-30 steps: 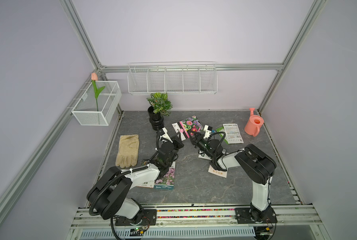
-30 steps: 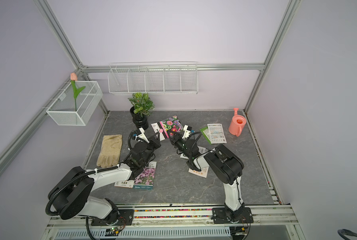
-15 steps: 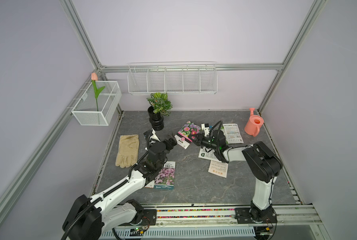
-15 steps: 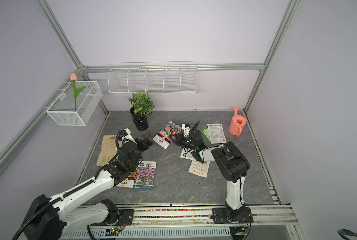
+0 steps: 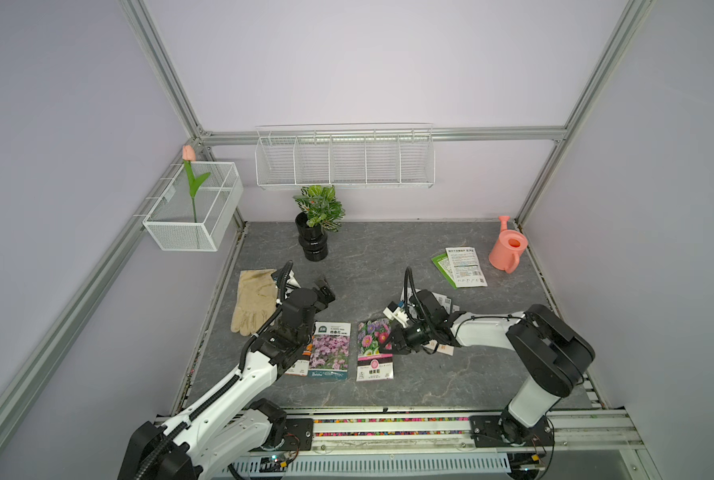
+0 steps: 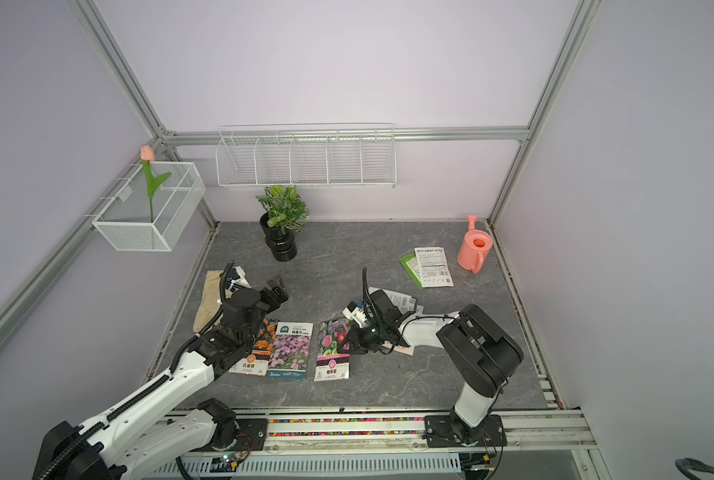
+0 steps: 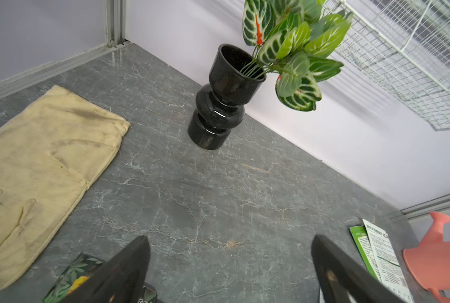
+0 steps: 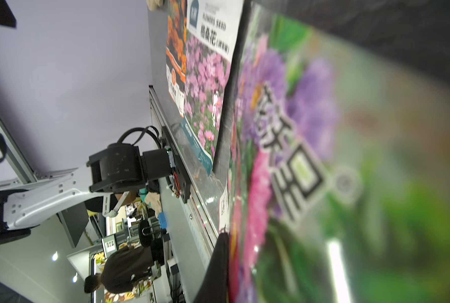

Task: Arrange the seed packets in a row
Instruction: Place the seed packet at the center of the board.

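1. Left gripper (image 5: pixel 325 292): jaws spread wide and empty, aimed toward the plant pot (image 7: pixel 220 105), beside the glove (image 5: pixel 255 305).
2. Right gripper (image 5: pixel 392 341): pressed together on the right edge of the mixed-flower packet (image 5: pixel 373 353).
3. Near edge of the table (image 5: pixel 368 266): the orange-flower packet (image 6: pixel 259 347), the pink-flower packet (image 5: pixel 330 351) and the mixed-flower packet lie side by side. The first two touch.
4. Far right, near the watering can (image 5: pixel 507 251): a white-backed packet (image 5: pixel 465 267) overlaps a green packet (image 5: pixel 440 262).
5. Further white packets (image 5: pixel 444 301) lie partly hidden under the right arm.
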Robot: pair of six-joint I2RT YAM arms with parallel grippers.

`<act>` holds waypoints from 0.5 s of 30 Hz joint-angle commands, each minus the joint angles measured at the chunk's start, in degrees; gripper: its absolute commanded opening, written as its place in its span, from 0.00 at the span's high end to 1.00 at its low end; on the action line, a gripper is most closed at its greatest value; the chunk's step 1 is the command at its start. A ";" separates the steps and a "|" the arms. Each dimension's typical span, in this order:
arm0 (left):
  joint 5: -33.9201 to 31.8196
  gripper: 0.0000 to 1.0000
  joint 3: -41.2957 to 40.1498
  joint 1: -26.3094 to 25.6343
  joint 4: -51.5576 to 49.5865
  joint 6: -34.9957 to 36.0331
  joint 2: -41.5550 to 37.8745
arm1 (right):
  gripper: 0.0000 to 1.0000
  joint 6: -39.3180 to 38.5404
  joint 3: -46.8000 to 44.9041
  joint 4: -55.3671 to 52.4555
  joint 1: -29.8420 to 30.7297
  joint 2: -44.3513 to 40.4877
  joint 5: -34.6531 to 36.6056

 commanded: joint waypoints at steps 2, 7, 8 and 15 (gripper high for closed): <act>1.08 0.01 -0.56 0.30 0.32 -0.14 0.68 | 0.93 1.21 -1.10 3.31 1.19 3.56 -0.10; 1.10 0.01 -1.25 0.34 1.00 0.11 0.47 | 0.93 2.93 -0.78 5.08 2.80 5.49 2.48; 1.18 0.01 -1.33 0.35 1.20 0.09 0.61 | 0.93 3.37 -0.83 5.39 2.97 5.63 3.12; 1.64 0.01 -1.26 0.32 1.31 0.15 0.70 | 0.93 4.65 -0.26 7.03 2.98 5.50 6.53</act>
